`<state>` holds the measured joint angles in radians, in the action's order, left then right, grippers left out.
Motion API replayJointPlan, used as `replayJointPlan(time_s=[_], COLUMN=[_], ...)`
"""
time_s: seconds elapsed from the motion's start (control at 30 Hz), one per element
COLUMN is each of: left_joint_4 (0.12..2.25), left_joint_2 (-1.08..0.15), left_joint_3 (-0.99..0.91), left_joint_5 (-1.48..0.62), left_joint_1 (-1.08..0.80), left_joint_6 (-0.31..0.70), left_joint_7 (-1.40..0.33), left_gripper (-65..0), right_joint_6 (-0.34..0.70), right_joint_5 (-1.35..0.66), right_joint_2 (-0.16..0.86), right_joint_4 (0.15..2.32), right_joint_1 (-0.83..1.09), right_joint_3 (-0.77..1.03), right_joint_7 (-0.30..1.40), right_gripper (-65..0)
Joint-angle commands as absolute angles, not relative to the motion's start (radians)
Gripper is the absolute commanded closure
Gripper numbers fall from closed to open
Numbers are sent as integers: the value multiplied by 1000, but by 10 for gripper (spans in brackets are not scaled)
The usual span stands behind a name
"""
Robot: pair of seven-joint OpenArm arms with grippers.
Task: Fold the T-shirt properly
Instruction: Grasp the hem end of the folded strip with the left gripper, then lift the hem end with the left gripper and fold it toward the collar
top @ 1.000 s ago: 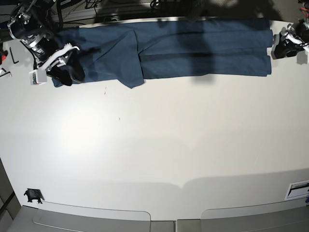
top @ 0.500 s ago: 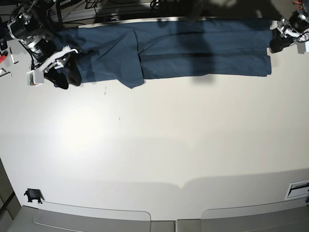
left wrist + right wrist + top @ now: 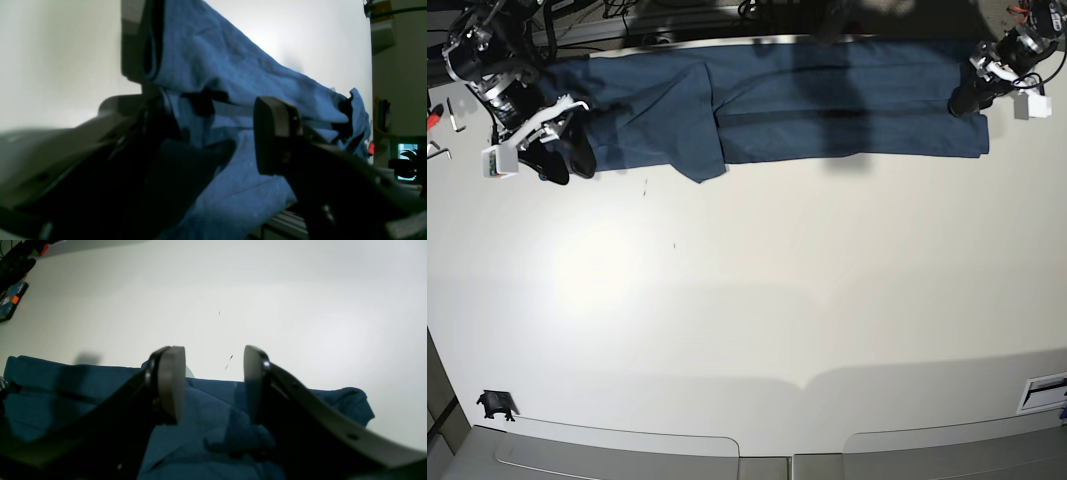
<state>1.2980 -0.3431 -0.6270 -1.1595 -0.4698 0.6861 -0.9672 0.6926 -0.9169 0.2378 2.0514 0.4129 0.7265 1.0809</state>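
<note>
Item: T-shirt (image 3: 827, 100), dark teal. Location: far edge of the worktop (image 3: 757, 320), lying as a long narrow band.

Condition: lengthwise folds look done, with a layered seam line along the middle and a flap lapped over near the right gripper's end. Crosswise folds into a compact packet are judged still outstanding.

Right gripper (image 3: 213, 383): jaws parted, empty, over the band's end, cloth below and between them.

Left gripper (image 3: 213, 133): jaws spread wide, straddling the opposite end's edge; not clamped on it.
</note>
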Motion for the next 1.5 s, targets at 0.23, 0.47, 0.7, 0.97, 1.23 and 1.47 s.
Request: replayJointPlan(time_s=[0.23,0.47,0.7,0.97,1.23,1.47], left_joint_4=[1302,1302,1302,1319,1501,1641], left_joint_2=[-349,-349,-349,-349,-329,-201], left_joint_3=[-625,-625,-625,-627,-627,-620], left_joint_5=[-1072,-1048,-1048,-1050,-1063,-1195], left_joint_1=[-451,-429,-429,-429,-436,-466], left_joint_6=[628,614,614,615,630,630], left_joint_7=[-956,-950,-949,-893,-973,-1068], left_gripper=[-361,-234,0,0,0,0], right_joint_6=[698,698,698,698,634,558], right_joint_5=[-946,-945,-945,-931,-724,-577], right_joint_2=[246,245,245,245,246,247], right_joint_4=[2068,2068,2068,2068,2068,2056], right_joint_1=[410,410,410,410,411,411], right_joint_3=[732,732,732,732,732,732], right_joint_7=[1044,1044,1044,1044,993,947], right_gripper=[-267,-267,-267,-267,-267,-267])
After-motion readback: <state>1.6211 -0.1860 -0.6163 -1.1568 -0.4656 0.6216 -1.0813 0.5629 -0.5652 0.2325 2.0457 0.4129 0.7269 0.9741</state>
